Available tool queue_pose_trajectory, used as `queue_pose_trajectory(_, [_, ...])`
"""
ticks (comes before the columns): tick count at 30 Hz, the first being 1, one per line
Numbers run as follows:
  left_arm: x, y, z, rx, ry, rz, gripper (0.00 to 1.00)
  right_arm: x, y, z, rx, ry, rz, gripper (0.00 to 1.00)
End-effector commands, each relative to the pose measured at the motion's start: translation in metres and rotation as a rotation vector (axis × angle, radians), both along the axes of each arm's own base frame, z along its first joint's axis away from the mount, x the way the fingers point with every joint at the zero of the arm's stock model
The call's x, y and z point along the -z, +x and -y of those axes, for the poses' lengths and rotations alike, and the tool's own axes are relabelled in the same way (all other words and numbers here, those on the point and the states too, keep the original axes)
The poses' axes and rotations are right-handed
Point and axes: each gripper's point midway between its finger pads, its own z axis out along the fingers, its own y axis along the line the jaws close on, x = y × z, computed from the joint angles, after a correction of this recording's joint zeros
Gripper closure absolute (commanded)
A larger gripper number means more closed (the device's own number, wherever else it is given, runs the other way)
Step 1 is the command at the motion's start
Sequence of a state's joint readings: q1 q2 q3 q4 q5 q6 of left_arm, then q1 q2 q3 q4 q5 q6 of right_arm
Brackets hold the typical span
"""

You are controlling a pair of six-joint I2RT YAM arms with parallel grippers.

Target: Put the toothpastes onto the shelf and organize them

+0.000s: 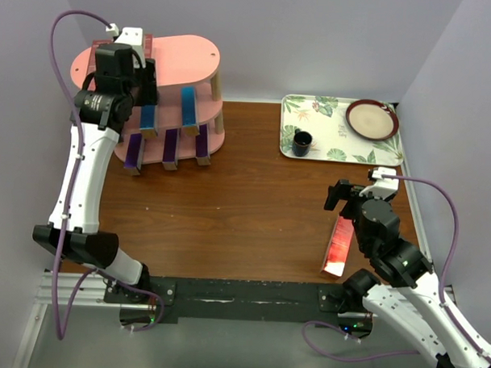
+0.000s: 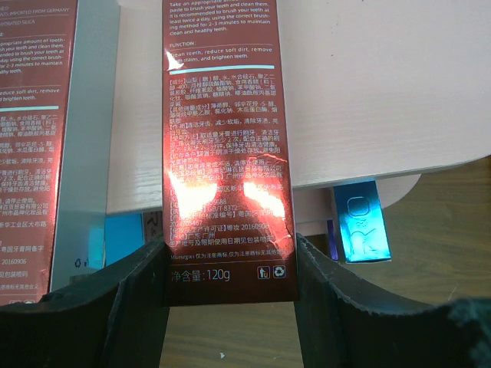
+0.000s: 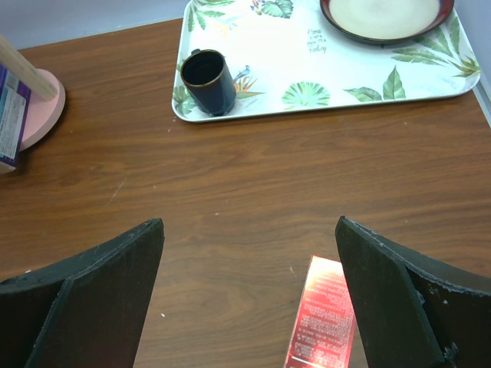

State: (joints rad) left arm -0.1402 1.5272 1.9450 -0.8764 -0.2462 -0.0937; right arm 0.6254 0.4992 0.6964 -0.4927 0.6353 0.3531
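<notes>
L claw (image 2: 230, 257) narrowed, pinching red toothpaste (image 2: 226, 138).

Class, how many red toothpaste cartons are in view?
3: one red carton on the table by the right gripper, one in the left gripper at the top of the shelf, one lying beside it.

The red carton (image 2: 228, 153) filling the left wrist view carries English print: "brush your teeth and clean them", "at least twice a day", "2~3 minutes". Below that is the heading "FUNCTION" over "clean teeth, reduce soft dirt, remove stains, and brighten teeth". Dense Chinese small print follows, with "GB/T 8372" and, lowest, "120g". The second red carton (image 2: 34, 153) beside it reads "IMPORTED FROM GERMANY". Print on the third red carton (image 3: 322, 326), lying on the tabletop, is too small to read.
</notes>
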Motion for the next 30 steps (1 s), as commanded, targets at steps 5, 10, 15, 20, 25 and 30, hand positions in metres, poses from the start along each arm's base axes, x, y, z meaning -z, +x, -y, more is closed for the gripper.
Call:
queue_pose_trajectory(5, [-0.054, -0.008, -0.002, 0.006, -0.031, 0.165, 0.38, -0.004, 0.004, -0.004, -0.011, 0.003, 0.014, 0.02])
queue_pose_trajectory(10, [-0.050, -0.004, -0.001, 0.014, -0.034, 0.158, 0.31, -0.004, 0.004, -0.003, -0.010, 0.000, 0.013, 0.01])
queue_pose_trajectory(15, [-0.056, -0.005, 0.000, 0.018, -0.041, 0.178, 0.24, -0.002, 0.005, -0.005, -0.016, -0.003, 0.008, 0.02])
queue_pose_trajectory(20, [-0.066, -0.007, 0.002, 0.025, -0.053, 0.210, 0.18, -0.002, 0.006, -0.006, -0.018, -0.007, 0.004, 0.02])
queue_pose_trajectory(25, [-0.088, -0.017, 0.010, 0.075, -0.083, 0.282, 0.09, -0.002, 0.005, -0.006, -0.018, -0.006, 0.004, 0.02])
queue_pose_trajectory(30, [-0.113, -0.036, 0.021, 0.143, -0.129, 0.360, 0.03, -0.002, 0.006, -0.005, -0.015, -0.007, 0.006, 0.02])
